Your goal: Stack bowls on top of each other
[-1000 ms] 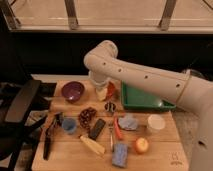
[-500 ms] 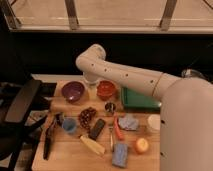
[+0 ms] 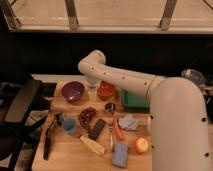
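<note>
The dark purple bowl sits at the back left of the wooden table. The red-orange bowl sits just to its right, apart from it. Both are upright and look empty. My gripper hangs down from the white arm above the level of the two bowls, close to the red-orange bowl's left rim. It holds neither bowl as far as I can see.
A green tray lies right of the red-orange bowl. A blue cup, a dark fruit cluster, a black bar, a blue sponge and an orange fruit lie in front. A black chair stands left.
The arm has swung left and now covers the right side of the table. The gripper has moved from over the red-orange bowl down and to the left, still above the bowls.
</note>
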Available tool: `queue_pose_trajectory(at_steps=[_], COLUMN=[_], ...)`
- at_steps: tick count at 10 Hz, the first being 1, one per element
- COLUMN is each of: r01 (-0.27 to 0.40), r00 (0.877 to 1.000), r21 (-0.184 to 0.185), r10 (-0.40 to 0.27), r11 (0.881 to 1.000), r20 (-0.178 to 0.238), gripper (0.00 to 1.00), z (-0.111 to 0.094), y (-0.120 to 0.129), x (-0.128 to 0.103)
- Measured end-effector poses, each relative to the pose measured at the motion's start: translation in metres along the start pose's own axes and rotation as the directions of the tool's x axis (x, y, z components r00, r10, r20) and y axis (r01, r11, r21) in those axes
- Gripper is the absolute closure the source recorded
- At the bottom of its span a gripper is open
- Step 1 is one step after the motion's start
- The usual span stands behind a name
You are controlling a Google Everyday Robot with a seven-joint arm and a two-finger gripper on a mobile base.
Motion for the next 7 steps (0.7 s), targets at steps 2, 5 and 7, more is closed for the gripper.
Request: queue_pose_trajectory(at_steps=[2,5,7], r01=[-0.009,-0.006,0.013], r00=[0.999,1.000,1.000], r21=[0.001,0.035,0.033], r10=[0.009,0.007,-0.013], r11=[1.000,0.999,0.999], r20=[-0.033,-0.028,0.001], gripper=[0.35,0.35,0.35], z=[0.018,0.034,0.054], y=[-0.006,-0.017,-0.022], x=[0.007,0.021,0.029])
